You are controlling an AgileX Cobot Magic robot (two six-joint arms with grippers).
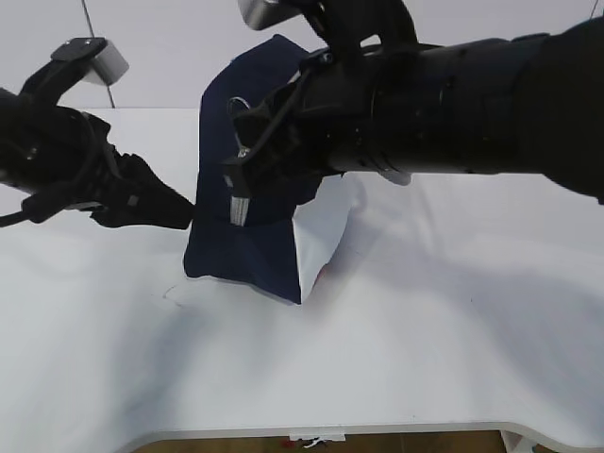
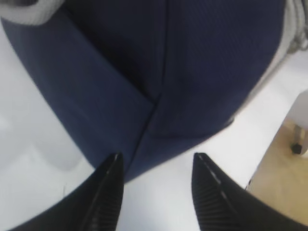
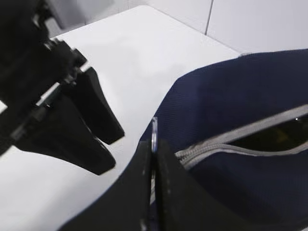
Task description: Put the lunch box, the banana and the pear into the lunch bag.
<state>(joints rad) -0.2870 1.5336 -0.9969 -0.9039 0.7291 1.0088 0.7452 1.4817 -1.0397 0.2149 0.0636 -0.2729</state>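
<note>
The navy lunch bag stands at the middle of the table, its white corner panel facing front right. My right gripper is shut on the metal ring pull of the grey zipper, at the bag's top left. The zipper gapes open further right. My left gripper is open and empty, its fingertips beside the bag's lower left side; it also shows in the right wrist view. The lunch box, banana and pear are out of view.
The white table stretches in front of and to the right of the bag, with its front edge low in the exterior view. The left wrist view shows a table edge and the floor at the right.
</note>
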